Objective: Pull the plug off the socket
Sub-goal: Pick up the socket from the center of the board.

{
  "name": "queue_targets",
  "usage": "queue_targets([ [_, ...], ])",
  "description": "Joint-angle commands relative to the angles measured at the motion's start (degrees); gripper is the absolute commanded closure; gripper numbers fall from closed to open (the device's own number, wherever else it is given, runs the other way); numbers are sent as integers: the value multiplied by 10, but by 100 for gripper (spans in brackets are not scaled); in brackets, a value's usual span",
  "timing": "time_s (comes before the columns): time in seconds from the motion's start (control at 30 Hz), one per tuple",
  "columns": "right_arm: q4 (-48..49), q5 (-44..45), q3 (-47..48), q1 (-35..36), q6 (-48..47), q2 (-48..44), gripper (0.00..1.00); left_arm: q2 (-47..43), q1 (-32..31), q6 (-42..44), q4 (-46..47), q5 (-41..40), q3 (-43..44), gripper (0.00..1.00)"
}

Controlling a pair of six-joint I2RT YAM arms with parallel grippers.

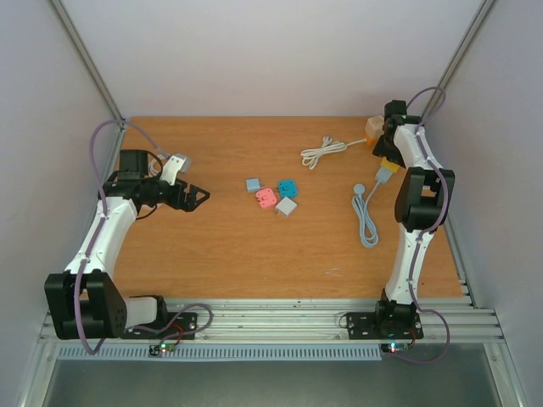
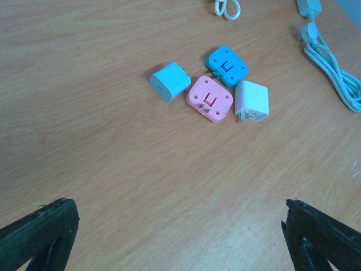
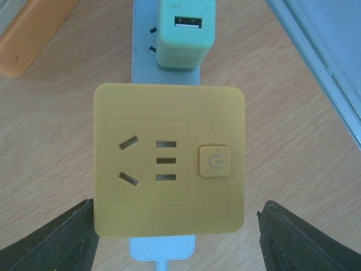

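- Right end effector spread; yellow socket block sits between the fingers, at their tips.
- Left finger just beside the yellow socket block's near corner, right finger apart from it.
- Green plug seated in pale blue strip, just beyond the yellow socket block's far edge, outside the fingers.
- Left end effector spread wide, nothing in it, well apart from the yellow socket block, over the wooden surface.
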Motion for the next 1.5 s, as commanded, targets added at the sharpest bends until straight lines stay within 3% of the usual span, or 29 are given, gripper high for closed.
queue_targets([
  [0.0, -13, 8, 24, -9, 10, 20, 22, -6, -3, 8, 26, 14, -7, 1],
  [0.13, -14, -3, 36, -11, 10, 28, 17, -5, -4, 9, 27, 14, -8, 1],
  [0.27, -27, -6, 56, -11, 10, 43, 19, -4, -3, 9, 27, 16, -9, 1],
  [0.43, -28, 0, 54, -11, 10, 41, 30, -1, -4, 8, 28, 19, -9, 1],
  [0.57, -19, 11, 24, -11, 10, 17, 46, 1, -3, 9, 28, 21, -8, 1],
  [0.73, 19, 14, -52, -11, 5, -53, 59, 2, -4, 7, 29, 21, -7, 1],
  [1.0, 80, 7, -179, -11, -25, -211, 69, 3, -4, 0, 32, 27, -5, 1],
  [1.3, 176, -118, -311, 13, -112, -390, 81, 32, -3, -27, 40, 53, 29, 1],
  [1.47, 236, -169, -369, 85, -196, -463, 81, 56, -4, -49, 40, 75, 64, 1],
])
